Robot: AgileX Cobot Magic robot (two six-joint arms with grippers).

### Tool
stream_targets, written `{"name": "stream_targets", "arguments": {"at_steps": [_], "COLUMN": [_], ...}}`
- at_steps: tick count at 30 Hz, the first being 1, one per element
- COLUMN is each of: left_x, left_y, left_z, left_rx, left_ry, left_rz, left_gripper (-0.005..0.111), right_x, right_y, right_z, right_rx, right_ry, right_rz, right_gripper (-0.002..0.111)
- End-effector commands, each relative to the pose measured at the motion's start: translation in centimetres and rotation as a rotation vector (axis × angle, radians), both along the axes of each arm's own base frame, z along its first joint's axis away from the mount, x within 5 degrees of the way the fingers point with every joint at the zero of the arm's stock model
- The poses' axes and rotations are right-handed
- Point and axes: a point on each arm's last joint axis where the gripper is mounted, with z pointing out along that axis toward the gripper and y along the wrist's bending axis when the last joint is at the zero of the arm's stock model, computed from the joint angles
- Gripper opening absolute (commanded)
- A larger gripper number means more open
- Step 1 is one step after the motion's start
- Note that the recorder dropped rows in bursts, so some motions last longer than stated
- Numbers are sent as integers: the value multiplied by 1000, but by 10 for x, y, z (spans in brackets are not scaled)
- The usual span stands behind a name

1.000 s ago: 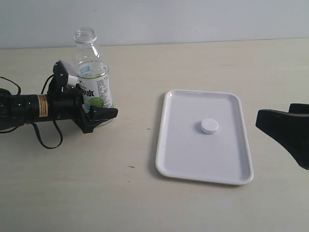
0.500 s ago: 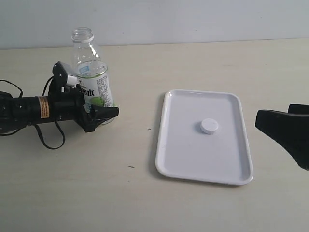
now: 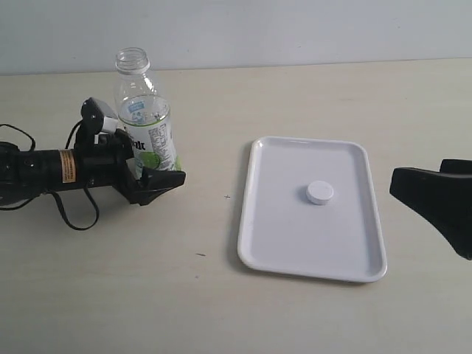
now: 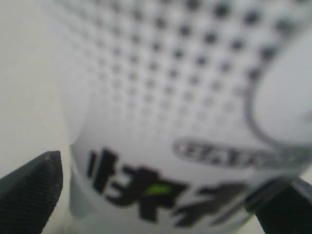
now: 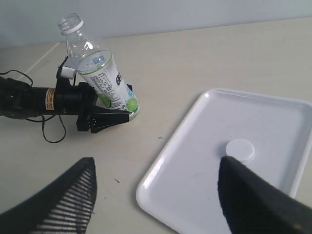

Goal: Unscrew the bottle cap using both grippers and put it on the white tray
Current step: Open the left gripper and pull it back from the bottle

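White plastic bottle cap (image 3: 320,192) is lying mid white tray (image 3: 295,243), toward the desk's right edge. Left pincer (image 3: 158,171) is spread wide around the upright, open bottle (image 3: 140,103) near the left edge, and right pincer (image 5: 157,165) is hanging spread. Drawing the left pincer back from the bottle looks wise.

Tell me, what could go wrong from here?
The bottle is open and stands between the open jaws of the left tool; if it is knocked as the tool draws back, it might tip over. The bottle cap lies loose on the white tray, so a nudge to the tray could send it sliding.
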Motion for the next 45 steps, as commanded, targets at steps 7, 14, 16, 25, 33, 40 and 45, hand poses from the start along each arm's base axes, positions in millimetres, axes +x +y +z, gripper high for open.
{"name": "stream_targets", "arguments": {"at_steps": [7,14,16,25,33,40,45], "left_x": [1,0,-2,-6,-9,-4,-6], "left_y": [14,32,38,73,90,93,97], "left_z": [28,38,40,42,40,43,50], "left_rx": [-20,-80,-97,-138,-143,-178,-132], "left_ry": [15,41,45,118,187,186,115], "left_rz": [-24,-42,-58,-44,-14,44,5], "left_gripper": [97,97,97,97,97,57,0], "right_x": [0,0,0,0,0,0,2], "right_y": [-1,-1,-1,-1,-1,-1,-4], "right_z": [0,0,0,0,0,0,2], "right_rx": [-3,-3,-3,0,0,0,-15], "right_ry": [-6,-6,-6,-6,-6,-9,-40], "right_rz": [-2,-2,-2,-5,-5,-8,-41], "right_gripper": [68,68,68,68,68,68,68]}}
